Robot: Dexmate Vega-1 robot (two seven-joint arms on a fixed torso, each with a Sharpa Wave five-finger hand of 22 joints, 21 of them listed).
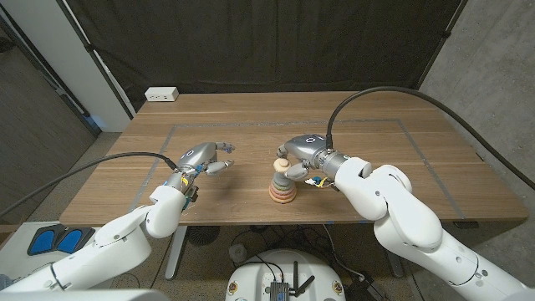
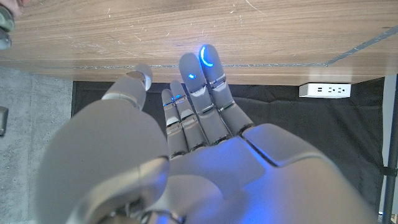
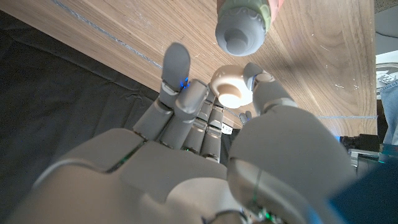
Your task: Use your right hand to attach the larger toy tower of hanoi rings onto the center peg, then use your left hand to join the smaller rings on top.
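one ring tower [image 1: 282, 191] on worktop [image 1: 251, 142]; right hand [image 1: 301, 155] pinches cream ring [image 1: 281, 165] above it; left hand [image 1: 203, 157] released; no legible writing.

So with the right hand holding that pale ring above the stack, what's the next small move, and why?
Probably lower the right hand a little so the cream ring slides down the peg onto the ring stack. The head view shows the ring pinched right over the stack; the right wrist view shows it held in the fingers. The left hand waits apart, holding nothing.

Pastel pink, orange and green ring stack [image 1: 282, 192], cream ring [image 3: 231, 88], brown wooden table [image 1: 376, 150], grey hands
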